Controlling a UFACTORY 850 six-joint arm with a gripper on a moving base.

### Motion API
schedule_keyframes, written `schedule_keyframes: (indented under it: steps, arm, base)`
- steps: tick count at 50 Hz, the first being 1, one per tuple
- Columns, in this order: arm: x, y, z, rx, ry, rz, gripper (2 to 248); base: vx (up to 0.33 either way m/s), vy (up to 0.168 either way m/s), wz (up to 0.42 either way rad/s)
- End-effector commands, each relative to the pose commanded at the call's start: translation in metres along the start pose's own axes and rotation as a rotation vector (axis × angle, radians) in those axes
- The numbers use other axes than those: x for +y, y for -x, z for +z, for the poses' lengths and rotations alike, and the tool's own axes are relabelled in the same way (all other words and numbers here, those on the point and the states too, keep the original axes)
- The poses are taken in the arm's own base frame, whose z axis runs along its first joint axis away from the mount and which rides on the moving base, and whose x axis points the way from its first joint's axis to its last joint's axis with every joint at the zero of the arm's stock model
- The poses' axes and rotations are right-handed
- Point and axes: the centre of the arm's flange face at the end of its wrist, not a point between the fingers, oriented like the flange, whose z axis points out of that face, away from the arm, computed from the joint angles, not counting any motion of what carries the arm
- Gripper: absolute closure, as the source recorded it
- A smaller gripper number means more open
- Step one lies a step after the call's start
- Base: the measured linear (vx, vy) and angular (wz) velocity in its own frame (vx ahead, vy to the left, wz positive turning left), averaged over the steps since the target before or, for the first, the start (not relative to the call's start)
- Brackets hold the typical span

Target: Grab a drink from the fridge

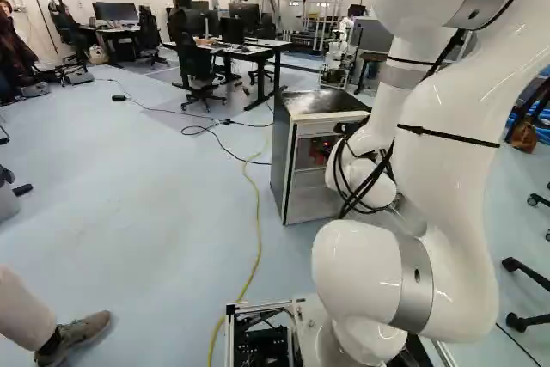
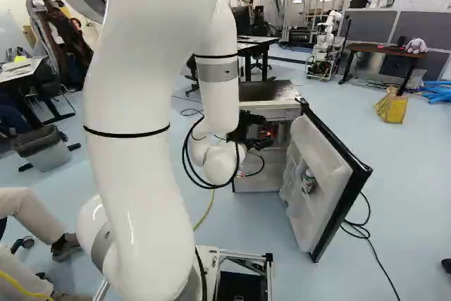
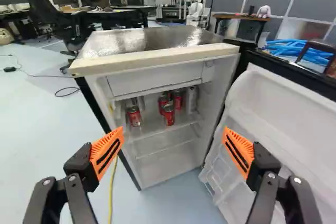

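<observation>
The drinks stand inside the open fridge (image 3: 157, 56), right of centre in the left base view, on its upper shelf (image 3: 152, 128). The pincer (image 3: 173, 134) is spread wide with nothing between its orange pads (image 3: 107, 151), and the cans lie ahead of it, well apart from the pads. The front middle red can (image 3: 168, 115) looks nearest the line of the gap. Its long axis is upright and the pads face each other from side to side, so a straight reach forward should suit it. The door (image 2: 317, 174), lower right in the right base view, could catch a finger.
</observation>
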Motion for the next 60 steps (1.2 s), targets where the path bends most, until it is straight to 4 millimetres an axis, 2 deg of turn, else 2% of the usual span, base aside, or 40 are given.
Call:
schedule_keyframes:
  steps: [14, 60]
  arm:
    - [0.003, 0.012, 0.007, -0.071, -0.086, -0.026, 3]
    - [0.05, 0.058, 0.055, -0.168, -0.194, -0.032, 3]
  base:
    - [0.0, 0.0, 0.0]
    - [0.0, 0.0, 0.0]
